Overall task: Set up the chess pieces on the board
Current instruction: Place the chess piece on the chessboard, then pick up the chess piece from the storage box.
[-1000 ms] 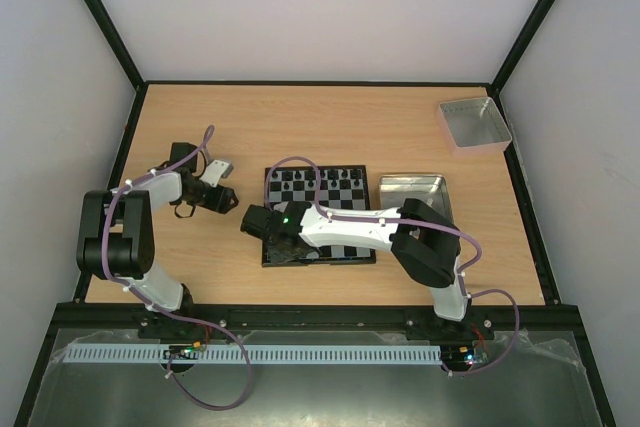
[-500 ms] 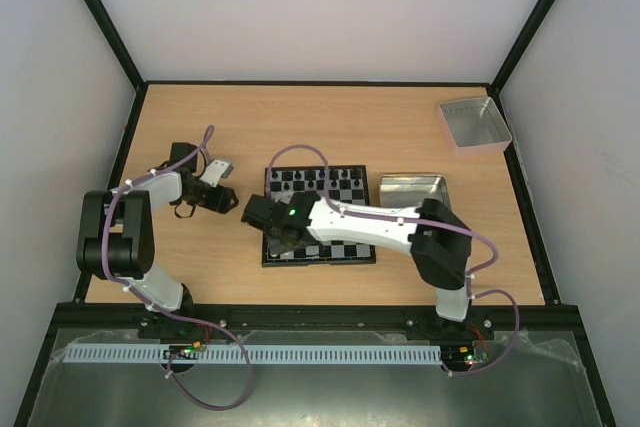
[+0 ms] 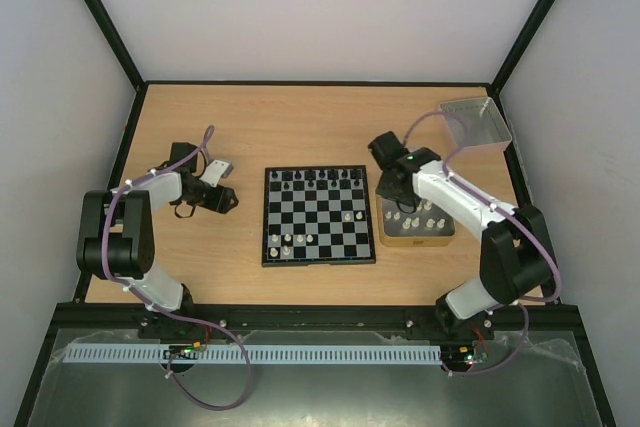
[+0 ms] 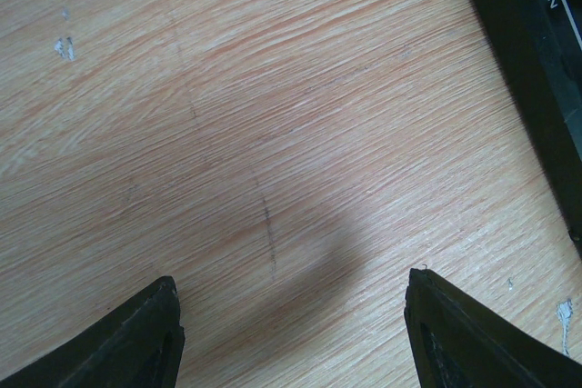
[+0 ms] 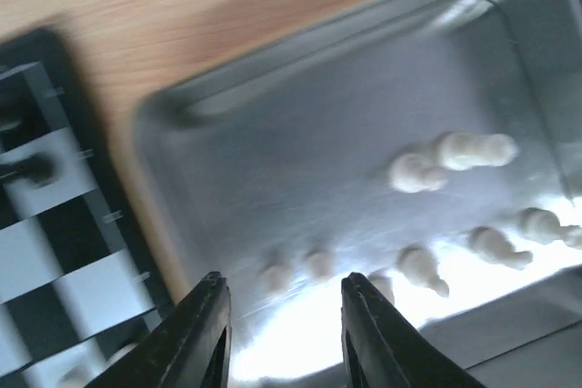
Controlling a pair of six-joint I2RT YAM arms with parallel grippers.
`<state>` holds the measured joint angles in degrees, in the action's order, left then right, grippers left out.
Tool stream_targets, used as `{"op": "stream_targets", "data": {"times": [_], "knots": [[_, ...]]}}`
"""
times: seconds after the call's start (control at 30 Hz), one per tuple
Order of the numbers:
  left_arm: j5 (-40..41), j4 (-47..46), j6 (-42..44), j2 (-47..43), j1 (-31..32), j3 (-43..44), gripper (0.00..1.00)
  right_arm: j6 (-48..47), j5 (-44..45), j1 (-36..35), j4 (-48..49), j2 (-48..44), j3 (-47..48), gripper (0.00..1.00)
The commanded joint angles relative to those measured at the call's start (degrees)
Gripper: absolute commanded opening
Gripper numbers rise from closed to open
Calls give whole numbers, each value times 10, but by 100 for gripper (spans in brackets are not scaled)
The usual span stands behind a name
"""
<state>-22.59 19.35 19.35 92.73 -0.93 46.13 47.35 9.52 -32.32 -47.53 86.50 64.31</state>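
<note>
The board (image 3: 320, 215) lies mid-table, with black chess pieces (image 3: 318, 178) along its far row and a few white ones (image 3: 288, 239) near its front left. More white chess pieces (image 5: 453, 154) lie loose in a metal tray (image 3: 443, 238) to the right of the board. My right gripper (image 3: 393, 190) hovers over the tray's far left part. In the right wrist view that gripper (image 5: 286, 315) is open with nothing between its fingers. My left gripper (image 3: 225, 197) rests left of the board, and the left wrist view shows it (image 4: 291, 315) open over bare wood.
A square grey container (image 3: 475, 124) stands at the back right corner. The board's black rim (image 4: 536, 43) shows at the top right of the left wrist view. In the right wrist view the board's edge (image 5: 55, 224) lies left of the tray (image 5: 300, 134).
My right arm has swung from the board's front left corner across to the tray on the right, its jaws widening. The left arm has not moved.
</note>
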Motion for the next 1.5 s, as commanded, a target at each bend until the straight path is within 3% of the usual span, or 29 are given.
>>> {"op": "stream_targets", "data": {"times": [0.0,0.17,0.33,0.9,1.47], "knots": [[4,38,0,25,2,-5,68,-33,-10,84,36,-14,-48,33],[4,38,1,25,2,-5,68,-47,-35,148,70,-10,-83,33],[3,38,1,25,2,-4,68,-50,-33,167,83,-7,-94,33],[3,39,1,25,3,-4,68,-42,-47,176,117,19,-124,31],[1,40,3,25,3,-4,68,-39,-32,179,124,29,-135,18]]}}
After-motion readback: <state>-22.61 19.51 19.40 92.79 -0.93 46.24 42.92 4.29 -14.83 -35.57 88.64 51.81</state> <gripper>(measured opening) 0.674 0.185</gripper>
